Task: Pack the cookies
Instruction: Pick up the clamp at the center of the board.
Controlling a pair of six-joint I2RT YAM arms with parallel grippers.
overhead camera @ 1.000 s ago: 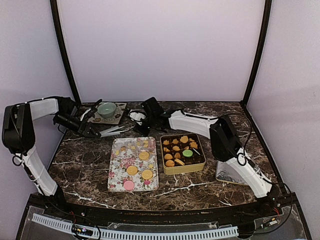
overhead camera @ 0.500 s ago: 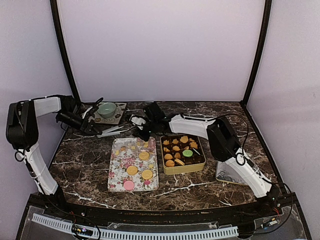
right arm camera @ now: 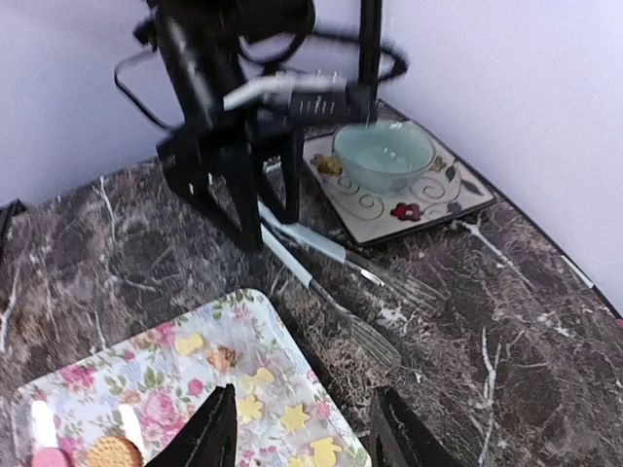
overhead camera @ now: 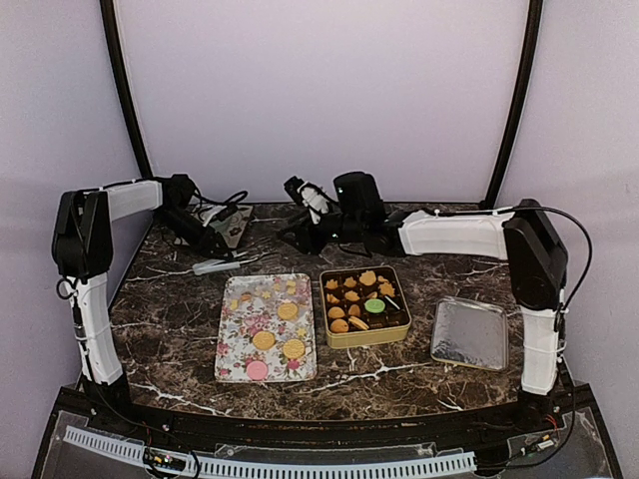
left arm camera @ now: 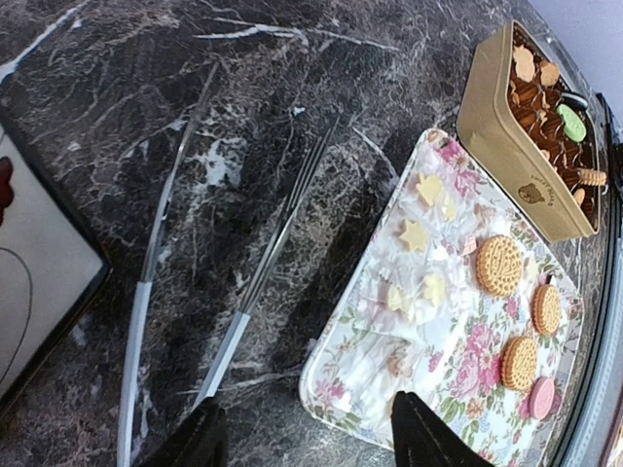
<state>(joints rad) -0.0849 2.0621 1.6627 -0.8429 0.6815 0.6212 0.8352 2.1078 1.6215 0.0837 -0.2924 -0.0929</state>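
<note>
- Looking through the left wrist camera, I see my left gripper (left arm camera: 310, 440) released, with nothing between its black fingers (left arm camera: 200, 438). It hangs over the dark, white-veined marble table (left arm camera: 97, 97).
- My right gripper (right arm camera: 304, 438) is spread apart and empty too, its dark tips framing a corner of the tray and some bare marble.
- The cookies (left arm camera: 499, 265) sit in two places. Round, golden, waffle-stamped discs and one smooth pink disc (left arm camera: 541, 397) lie flat on the tray, and more rest inside the tin, a glossy green one (left arm camera: 571, 124) among them.
- The tray (left arm camera: 467, 336) is rectangular with rounded corners and a rose print. Small pale yellow star-shaped pieces (left arm camera: 416, 234) are scattered at its far end.
- The tin (left arm camera: 506, 156) is square and matte gold, lined with a dark brown divided insert. It stands just right of the tray.
- Thin metal tongs (left arm camera: 263, 272) with pale handles lie flat on the marble between the tray and the plate.
- A smooth teal bowl (right arm camera: 383, 156) sits on a square cream plate (right arm camera: 428, 199) painted with swirls and flowers, at the back left.
- A dull silver rectangular lid (overhead camera: 469, 333) lies apart, to the right of the tin.
</note>
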